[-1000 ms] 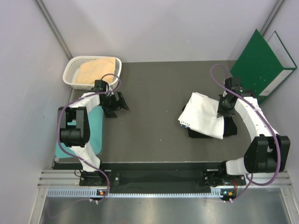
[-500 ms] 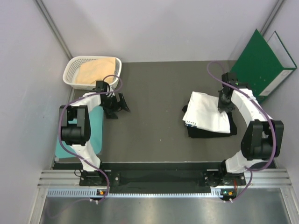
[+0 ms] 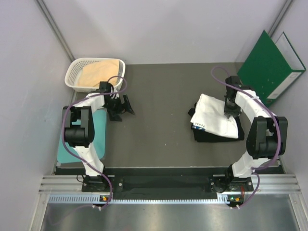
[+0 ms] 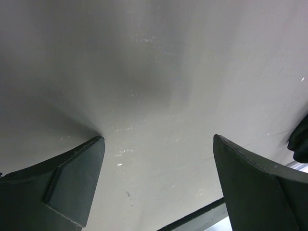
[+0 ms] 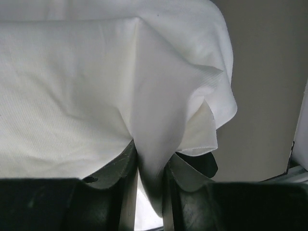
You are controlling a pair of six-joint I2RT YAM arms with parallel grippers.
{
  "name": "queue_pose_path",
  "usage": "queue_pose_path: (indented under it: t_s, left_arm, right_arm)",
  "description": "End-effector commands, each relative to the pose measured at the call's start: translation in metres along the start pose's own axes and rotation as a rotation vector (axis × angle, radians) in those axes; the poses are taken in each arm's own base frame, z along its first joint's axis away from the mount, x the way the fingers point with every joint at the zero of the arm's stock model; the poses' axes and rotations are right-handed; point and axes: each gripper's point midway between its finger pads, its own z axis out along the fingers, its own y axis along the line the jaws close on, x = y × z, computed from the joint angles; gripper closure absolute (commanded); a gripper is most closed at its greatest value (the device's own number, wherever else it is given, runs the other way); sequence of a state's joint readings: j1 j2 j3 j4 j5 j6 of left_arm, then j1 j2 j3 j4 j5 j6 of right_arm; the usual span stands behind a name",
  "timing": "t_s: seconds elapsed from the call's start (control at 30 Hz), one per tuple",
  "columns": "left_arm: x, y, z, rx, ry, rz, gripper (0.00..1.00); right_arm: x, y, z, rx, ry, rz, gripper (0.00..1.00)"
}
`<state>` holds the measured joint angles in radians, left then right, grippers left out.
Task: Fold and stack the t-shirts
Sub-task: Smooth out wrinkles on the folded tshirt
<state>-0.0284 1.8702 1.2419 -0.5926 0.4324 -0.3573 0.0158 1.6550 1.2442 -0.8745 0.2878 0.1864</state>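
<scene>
**Item 1, white shirt** [image 3: 214,118]: folded and lying on the black shirt [image 3: 207,136] at the right of the worktop [image 3: 163,110]. It sits a little askew, with its left corner overhanging. My right claw [image 5: 150,168] is clenched on a fold at its far right edge, and the wrist view shows cloth pinched between the jaws.

**Item 2, black shirt:** under the white. Only its near, left and right edges show, and it appears folded flat.

**Item 3, tan shirt** [image 3: 98,73]: loose in the basket [image 3: 71,76] at the far left corner, and I judge it unfolded.

**Item 4, left claw** [image 4: 159,163]: spread wide, grasping nothing, over bare worktop beside the basket.

**Tally:** two of three stacked, by my reckoning. The white needs releasing and perhaps squaring. The tan remains to be fetched, folded and placed on top.
</scene>
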Motion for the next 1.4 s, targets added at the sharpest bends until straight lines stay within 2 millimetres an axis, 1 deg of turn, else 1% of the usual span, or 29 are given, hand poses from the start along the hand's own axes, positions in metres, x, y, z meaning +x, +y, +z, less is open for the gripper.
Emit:
queue_pose_path:
  t_s: [0.0,0.1,0.17,0.23,0.33,0.37,0.4,0.43,0.47,0.5,0.53,0.63,0.67,0.73,0.77,0.83,0.87,0.93,0.97,1.0,1.03,1.07,1.1,1.13,1.17,1.2,1.23,1.3,1.37]
  left_arm:
    - [0.0,-0.003,0.003,0.017,0.02,0.016,0.01]
    - [0.002,-0.003,0.005,0.018,0.027,0.016,0.01]
    - [0.002,-0.003,0.006,0.019,0.03,0.015,0.01]
    - [0.002,-0.002,0.006,0.019,0.031,0.014,0.01]
    - [0.003,-0.004,0.006,0.021,0.036,0.017,0.01]
    - [0.003,-0.004,0.006,0.021,0.035,0.018,0.01]
    - [0.003,-0.004,0.005,0.022,0.032,0.021,0.01]
    - [0.004,-0.004,0.004,0.022,0.032,0.022,0.01]
    - [0.004,-0.004,0.004,0.021,0.032,0.022,0.01]
    - [0.005,-0.003,0.004,0.018,0.032,0.023,0.01]
    - [0.006,-0.004,0.003,0.019,0.033,0.023,0.01]
    - [0.009,-0.004,0.003,0.024,0.035,0.02,0.01]
    - [0.012,-0.003,0.004,0.025,0.04,0.016,0.01]
    - [0.015,-0.005,0.005,0.032,0.042,0.015,0.01]
    - [0.016,-0.006,0.005,0.036,0.039,0.017,0.01]
    - [0.019,-0.007,0.006,0.039,0.043,0.021,0.01]
    - [0.02,-0.007,0.006,0.041,0.045,0.019,0.01]
    - [0.024,-0.007,0.007,0.038,0.052,0.017,0.01]
    - [0.024,-0.008,0.007,0.039,0.052,0.02,0.01]
    - [0.025,-0.008,0.007,0.038,0.054,0.018,0.01]
    - [0.027,-0.008,0.008,0.033,0.055,0.02,0.01]
    - [0.028,-0.008,0.007,0.034,0.054,0.021,0.01]
    - [0.028,-0.008,0.007,0.032,0.052,0.019,0.01]
    - [0.03,-0.009,0.007,0.032,0.055,0.023,0.01]
    - [0.03,-0.009,0.006,0.031,0.053,0.021,0.01]
    - [0.031,-0.01,0.005,0.032,0.051,0.02,0.01]
    - [0.032,-0.01,0.005,0.031,0.052,0.018,0.01]
    - [0.031,-0.016,0.002,0.05,0.047,0.015,0.01]
    - [0.031,-0.031,0.001,0.08,0.044,0.035,0.01]
  right_arm:
    - [-0.041,-0.018,-0.041,0.042,-0.218,0.054,0.78]
    - [-0.041,-0.021,-0.046,0.048,-0.243,0.032,0.78]
    - [-0.04,-0.023,-0.044,0.06,-0.238,0.024,0.78]
    - [-0.032,-0.025,-0.032,0.094,-0.194,0.006,0.78]
    - [-0.016,-0.026,-0.009,0.148,-0.086,-0.029,0.77]
    - [-0.011,-0.026,0.001,0.169,-0.049,-0.023,0.62]
    - [-0.005,-0.034,0.002,0.231,-0.017,-0.028,0.57]
    - [-0.009,-0.039,-0.001,0.273,-0.016,-0.01,0.46]
    - [-0.008,-0.041,-0.002,0.312,-0.012,0.016,0.01]
    - [-0.007,-0.046,-0.009,0.348,-0.007,0.005,0.0]
    - [-0.015,-0.046,-0.017,0.346,-0.031,0.022,0.0]
    - [-0.033,-0.043,-0.05,0.291,-0.142,0.063,0.0]
    - [-0.041,-0.041,-0.066,0.258,-0.202,0.081,0.0]
    - [-0.053,-0.033,-0.086,0.179,-0.27,0.107,0.0]
    - [-0.06,-0.024,-0.097,0.109,-0.312,0.118,0.0]
    - [-0.072,-0.014,-0.109,0.033,-0.356,0.13,0.01]
    - [-0.077,0.004,-0.112,-0.05,-0.371,0.114,0.0]
    - [-0.085,0.025,-0.119,-0.137,-0.389,0.082,0.0]
    - [-0.087,0.048,-0.118,-0.204,-0.384,0.041,0.03]
    - [-0.09,0.061,-0.121,-0.243,-0.39,0.023,0.09]
    - [-0.091,0.079,-0.116,-0.285,-0.374,-0.022,0.21]
    - [-0.089,0.101,-0.119,-0.347,-0.369,-0.065,0.8]
    - [-0.092,0.11,-0.121,-0.354,-0.368,-0.07,1.0]
    - [-0.09,0.121,-0.11,-0.356,-0.332,-0.07,1.0]
    - [-0.086,0.131,-0.107,-0.381,-0.307,-0.083,1.0]
    - [-0.086,0.136,-0.103,-0.393,-0.294,-0.087,1.0]
    - [-0.084,0.141,-0.095,-0.396,-0.267,-0.08,1.0]
    - [-0.08,0.151,-0.092,-0.44,-0.243,-0.088,1.0]
    - [-0.075,0.157,-0.088,-0.447,-0.217,-0.089,1.0]
